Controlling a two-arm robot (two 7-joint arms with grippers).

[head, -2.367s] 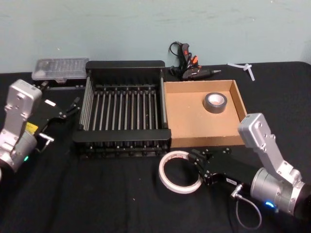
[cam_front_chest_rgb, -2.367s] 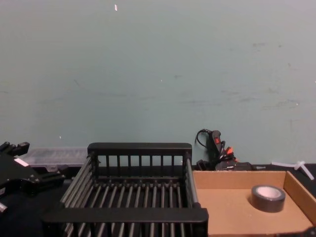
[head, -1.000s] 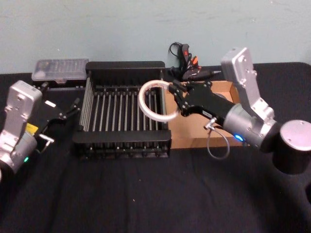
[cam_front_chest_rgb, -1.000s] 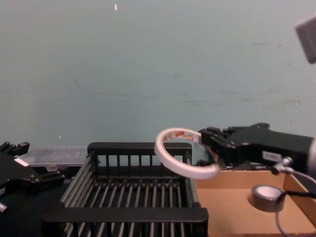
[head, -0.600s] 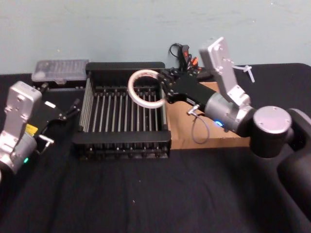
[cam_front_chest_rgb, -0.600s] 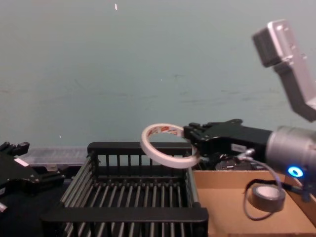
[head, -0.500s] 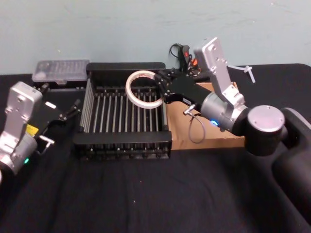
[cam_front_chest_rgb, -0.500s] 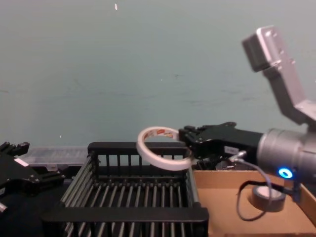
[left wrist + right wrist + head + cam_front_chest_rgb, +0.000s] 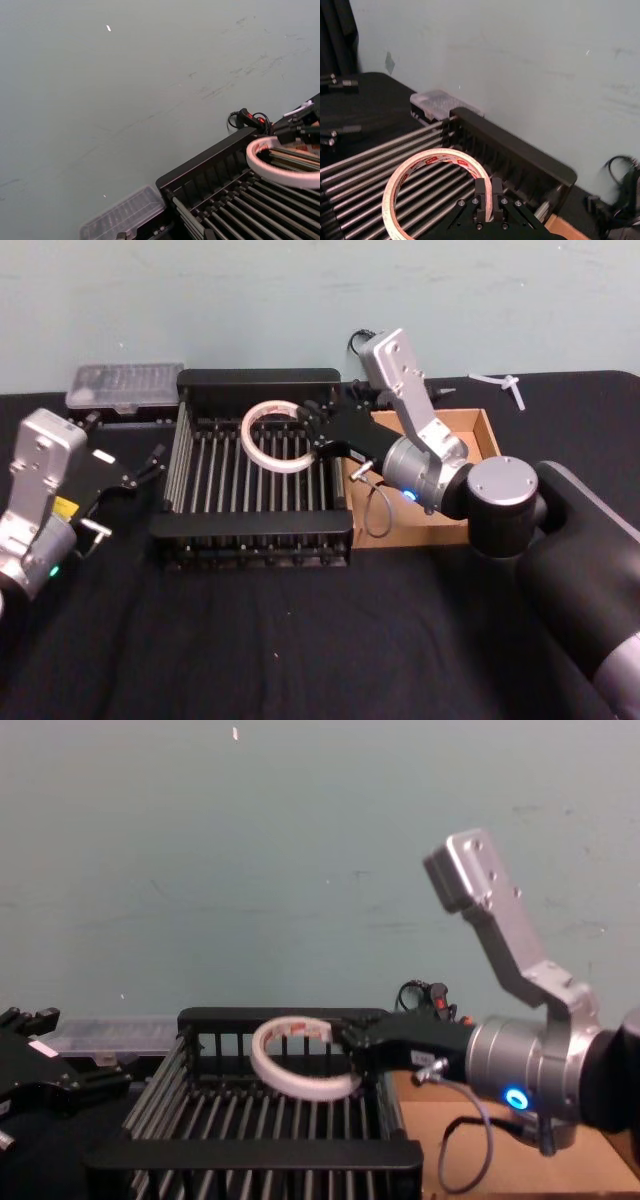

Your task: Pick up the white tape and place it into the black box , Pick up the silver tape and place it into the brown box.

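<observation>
Your right gripper (image 9: 488, 199), jaws clamped on the white tape (image 9: 278, 436), holds it tilted directly above the black box (image 9: 258, 375) floor.

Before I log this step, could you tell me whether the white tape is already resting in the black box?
Not resting yet: the white tape hangs tilted above the bars of the black box, pinched at its rim by the right gripper.

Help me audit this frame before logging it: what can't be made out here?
- Inside the brown box: head view, right arm covers most; whether the silver tape lies there cannot be told.
- Red print on the white tape, held by the right gripper over the black box: right wrist view, too small to read.
- The left gripper, parked left of the black box: arm cut by the head view's edge.
</observation>
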